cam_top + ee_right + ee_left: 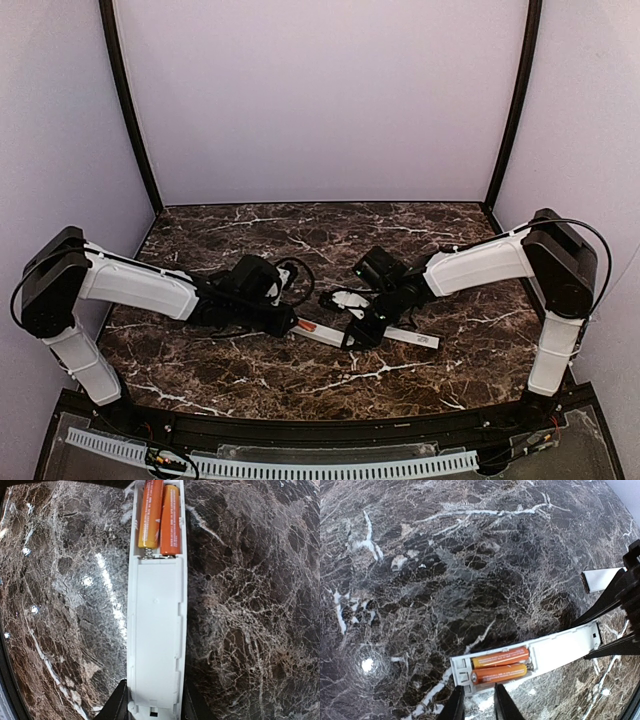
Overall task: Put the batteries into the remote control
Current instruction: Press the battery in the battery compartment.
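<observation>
The table [250, 235] is dark brown stone with thin white lines running all over it, like cracks. It is shiny. A round spot of light [366, 664] glows on it in the left wrist view. The walls [320, 100] around the table are plain and pale, a bit purple. Two black poles [128, 110] go up in the back corners, one on each side.

The remote control [560, 647] lies flat on the table near the middle, between the two arms. It is long and white, and its open side faces up. The batteries [500, 666] are both inside the hole at one end. They are orange and lie side by side, touching.

The left claw [477, 700] is right at the battery end of the remote control. Its two fingers are spread apart, and you can see the table between them. I cannot tell if they touch the remote control.

The right claw [154, 700] is at the other end. Its dark fingers sit one on each side of the white bar and pinch it.

Another white strip [602, 579] lies on the table just past the right claw. Part of it is hidden.
</observation>
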Available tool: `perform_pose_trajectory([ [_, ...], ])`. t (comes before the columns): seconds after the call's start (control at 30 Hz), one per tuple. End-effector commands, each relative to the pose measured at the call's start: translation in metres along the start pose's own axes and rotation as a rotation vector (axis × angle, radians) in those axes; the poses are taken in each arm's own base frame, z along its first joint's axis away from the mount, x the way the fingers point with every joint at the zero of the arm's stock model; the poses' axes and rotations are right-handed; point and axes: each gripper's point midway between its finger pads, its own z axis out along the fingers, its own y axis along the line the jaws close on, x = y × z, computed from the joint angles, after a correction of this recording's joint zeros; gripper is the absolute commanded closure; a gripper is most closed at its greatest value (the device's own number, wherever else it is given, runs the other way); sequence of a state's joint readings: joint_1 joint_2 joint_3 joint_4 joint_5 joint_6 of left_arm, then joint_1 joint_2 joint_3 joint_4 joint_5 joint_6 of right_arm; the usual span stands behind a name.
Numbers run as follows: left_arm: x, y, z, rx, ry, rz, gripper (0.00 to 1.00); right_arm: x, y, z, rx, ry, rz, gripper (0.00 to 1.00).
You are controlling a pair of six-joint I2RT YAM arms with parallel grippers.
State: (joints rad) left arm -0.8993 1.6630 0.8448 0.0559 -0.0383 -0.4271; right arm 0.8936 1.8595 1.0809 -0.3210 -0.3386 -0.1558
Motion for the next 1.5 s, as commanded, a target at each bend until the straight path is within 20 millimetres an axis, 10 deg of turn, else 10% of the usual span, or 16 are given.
perform_pose_trajectory([
  [0.0,-0.023,0.001,-0.020,-0.027,-0.060,0.021,0.78,0.014,-0.006,0.012,0.030,0.057,0.010,0.81],
  [1.47,-0.005,-0.005,0.006,0.021,0.021,0.018,0.91,0.017,-0.010,0.014,0.058,0.067,0.003,0.85],
])
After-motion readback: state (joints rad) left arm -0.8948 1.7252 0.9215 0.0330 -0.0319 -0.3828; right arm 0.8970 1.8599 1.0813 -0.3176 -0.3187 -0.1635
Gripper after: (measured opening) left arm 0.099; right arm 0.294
